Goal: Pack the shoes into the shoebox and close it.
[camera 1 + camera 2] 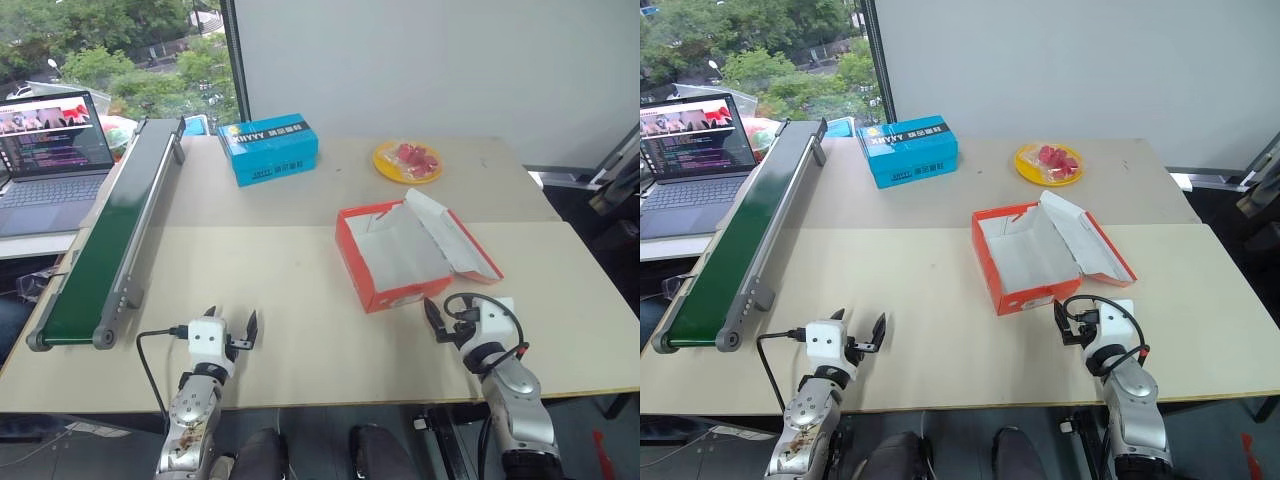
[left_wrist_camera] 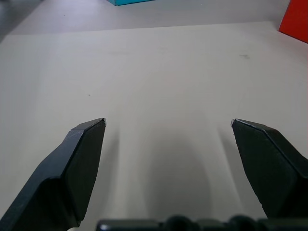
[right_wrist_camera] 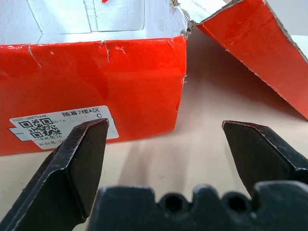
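The orange-red shoebox (image 1: 398, 297) stands open on the table right of centre. Its white inside is empty, and its lid (image 1: 455, 235) is folded back to the right. The shoes are out of view. My left gripper (image 1: 232, 322) hovers open over bare table near the front edge, well left of the box. My right gripper (image 1: 450, 318) is open just in front of the box's near right corner. In the right wrist view its fingers (image 3: 79, 159) frame the box's labelled front wall (image 3: 96, 77) without touching it.
A blue box (image 1: 268, 147) with white lettering sits at the back. A yellow plate (image 1: 407, 160) with red pieces lies at the back right. A green conveyor belt (image 1: 110, 235) runs along the table's left side, with a laptop (image 1: 52, 160) beyond it.
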Controlling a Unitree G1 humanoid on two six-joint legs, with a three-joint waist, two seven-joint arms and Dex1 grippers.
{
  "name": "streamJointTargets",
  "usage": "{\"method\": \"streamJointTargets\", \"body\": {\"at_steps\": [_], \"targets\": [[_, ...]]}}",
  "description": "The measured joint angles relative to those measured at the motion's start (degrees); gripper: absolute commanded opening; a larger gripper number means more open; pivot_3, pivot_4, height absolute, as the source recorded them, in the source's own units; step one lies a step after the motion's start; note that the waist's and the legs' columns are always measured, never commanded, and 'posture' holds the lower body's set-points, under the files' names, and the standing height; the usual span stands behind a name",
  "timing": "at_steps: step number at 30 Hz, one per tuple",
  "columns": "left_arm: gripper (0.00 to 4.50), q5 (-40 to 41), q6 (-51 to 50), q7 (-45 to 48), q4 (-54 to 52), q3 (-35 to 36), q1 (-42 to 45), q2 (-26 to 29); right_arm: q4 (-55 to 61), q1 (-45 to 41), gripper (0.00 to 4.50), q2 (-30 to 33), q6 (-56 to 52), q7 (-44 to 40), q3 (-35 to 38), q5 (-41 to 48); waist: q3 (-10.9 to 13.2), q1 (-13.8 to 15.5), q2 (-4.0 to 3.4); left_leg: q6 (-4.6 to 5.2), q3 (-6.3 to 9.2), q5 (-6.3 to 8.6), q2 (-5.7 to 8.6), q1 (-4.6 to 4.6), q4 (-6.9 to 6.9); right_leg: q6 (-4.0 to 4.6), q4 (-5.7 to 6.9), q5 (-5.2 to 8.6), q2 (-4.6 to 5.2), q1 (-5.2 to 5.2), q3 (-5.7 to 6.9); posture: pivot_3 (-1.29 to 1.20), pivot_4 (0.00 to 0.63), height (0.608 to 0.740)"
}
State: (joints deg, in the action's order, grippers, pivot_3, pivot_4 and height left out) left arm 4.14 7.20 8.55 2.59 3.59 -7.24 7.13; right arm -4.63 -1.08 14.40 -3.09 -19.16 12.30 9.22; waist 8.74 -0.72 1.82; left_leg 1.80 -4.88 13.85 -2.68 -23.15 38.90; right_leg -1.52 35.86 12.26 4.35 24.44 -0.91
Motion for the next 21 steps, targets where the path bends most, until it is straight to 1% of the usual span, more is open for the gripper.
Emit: {"method": "streamJointTargets", "body": {"at_steps": [7, 12, 14, 18, 21], "targets": [[4.47, 0.0, 0.0, 1.3, 1.1, 0.0, 2.8, 2.0, 2.3, 1.7, 4.50, 2.0, 0.0, 0.3, 0.5, 0.1, 0.0, 0.2, 0.00, 0.00, 0.01, 0.00, 0.02, -0.02, 0.00, 0.00, 0.00, 0.00, 0.01, -0.01, 0.03, 0.00, 0.150, 0.740], [4.47, 5.1, -3.3, 5.9, -0.6, 2.3, 7.2, 5.3, 8.2, 2.7, 4.50, 2.9, -3.9, 3.5, 5.6, 3.4, 0.0, -0.1, -0.01, 0.00, 0.01, 0.00, -0.02, 0.00, 0.00, 0.00, 0.01, 0.00, 0.00, -0.01, 0.01, 0.00, 0.150, 0.740], [4.47, 5.3, -5.3, 5.8, -1.2, 3.4, 9.8, 6.5, 9.4, 1.2, 4.50, 4.8, -5.7, 4.3, 6.8, 3.5, 0.0, -0.2, 0.00, 0.00, 0.00, 0.00, 0.00, 0.01, 0.02, 0.00, 0.04, -0.01, -0.03, -0.01, 0.01, 0.00, 0.150, 0.740], [4.47, 6.4, -8.9, 4.8, -3.2, 6.5, 17.2, 8.9, 11.5, -5.5, 4.50, 8.3, -8.4, 6.2, 9.5, 3.9, 0.0, -0.1, 0.00, 0.00, 0.01, 0.00, 0.09, 0.03, 0.01, 0.00, 0.03, -0.01, -0.06, -0.06, 0.01, 0.00, 0.150, 0.740], [4.47, 6.1, -10.9, 5.5, -4.5, 6.1, 20.6, 10.6, 12.3, -10.0, 4.50, 9.5, -10.2, 6.6, 9.3, 4.6, 0.0, -0.1, 0.00, 0.00, 0.00, 0.00, 0.13, -0.01, -0.02, -0.01, 0.01, 0.00, -0.07, -0.03, 0.01, 0.00, 0.150, 0.740]]}}
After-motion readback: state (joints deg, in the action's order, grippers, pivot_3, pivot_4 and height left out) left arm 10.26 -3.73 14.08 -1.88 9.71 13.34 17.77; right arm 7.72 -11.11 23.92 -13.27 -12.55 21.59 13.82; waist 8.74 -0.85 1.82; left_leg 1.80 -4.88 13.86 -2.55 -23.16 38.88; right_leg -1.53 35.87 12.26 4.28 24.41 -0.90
